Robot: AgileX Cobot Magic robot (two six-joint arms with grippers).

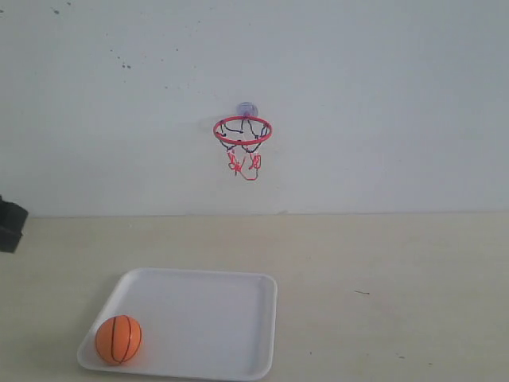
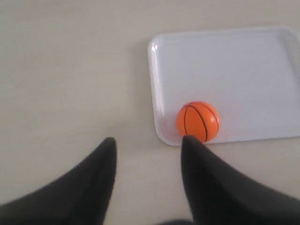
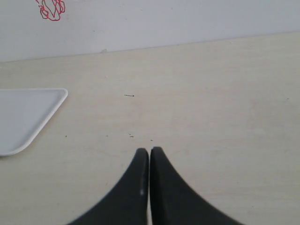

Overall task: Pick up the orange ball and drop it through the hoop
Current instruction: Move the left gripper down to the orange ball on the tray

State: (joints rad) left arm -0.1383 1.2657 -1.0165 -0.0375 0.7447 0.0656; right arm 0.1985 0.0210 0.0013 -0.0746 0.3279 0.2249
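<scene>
On the desk (image 1: 398, 270) a white tray (image 1: 199, 273) is set; the orange ball (image 1: 118, 339) is lodged in its corner, well apart from the hoop (image 1: 242, 131). The ball is judged light and roll-prone, best clasped across its middle. The left gripper (image 2: 149, 140) is spread, the right gripper (image 3: 149, 151) closed, empty.

Pale wall (image 1: 382, 79), few dark specks; beige tabletop (image 1: 398, 278) below; even light.
</scene>
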